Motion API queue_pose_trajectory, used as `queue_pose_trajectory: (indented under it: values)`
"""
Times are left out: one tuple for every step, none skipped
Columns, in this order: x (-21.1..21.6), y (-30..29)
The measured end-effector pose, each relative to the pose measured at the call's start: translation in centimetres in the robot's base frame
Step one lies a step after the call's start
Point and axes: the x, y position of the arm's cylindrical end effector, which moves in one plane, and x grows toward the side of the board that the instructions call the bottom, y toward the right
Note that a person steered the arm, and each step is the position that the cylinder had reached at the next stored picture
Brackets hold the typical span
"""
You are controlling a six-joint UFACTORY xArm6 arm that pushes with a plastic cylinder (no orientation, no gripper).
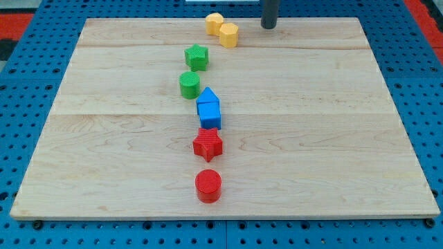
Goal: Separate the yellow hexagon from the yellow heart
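Closest to the view's bottom sits a red cylinder (208, 186). Just above it is a red star (208, 144). Next up are two blue blocks touching each other: a blue cube (209, 115) and a blue house shape (208, 96) partly hidden behind it. Then come a green cylinder (189, 84) and a green star (196, 57), near each other. All of them make a line up the middle of the wooden board (332, 138).

Near the view's top are the two yellow blocks. The yellow heart (214, 23) is on the view's left and the yellow hexagon (229, 34) is on its right and a bit lower. They touch. From here the heart's shape is hard to make out.

My tip (269, 26) is at the board's top edge, to the view's right of the yellow hexagon, near it but apart from it. The rod is cut off by the view's top, so only its lower end shows. It has no fingers and holds nothing.

A blue pegboard (28, 138) lies under the board. No writing or labels can be seen.
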Motion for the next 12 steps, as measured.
queue_pose_trajectory:
  values:
    - [-0.3,-2.9]
    - [-0.3,0.6]
    - [0.0,2.3]
    - [0.0,-0.6]
    - [1.3,-2.8]
    - [2.6,-3.0]
    - [2.6,-6.5]
    - [2.7,-10.6]
    - [2.7,-12.8]
    - [2.7,-10.9]
    - [3.1,-10.4]
    - [3.7,-15.0]
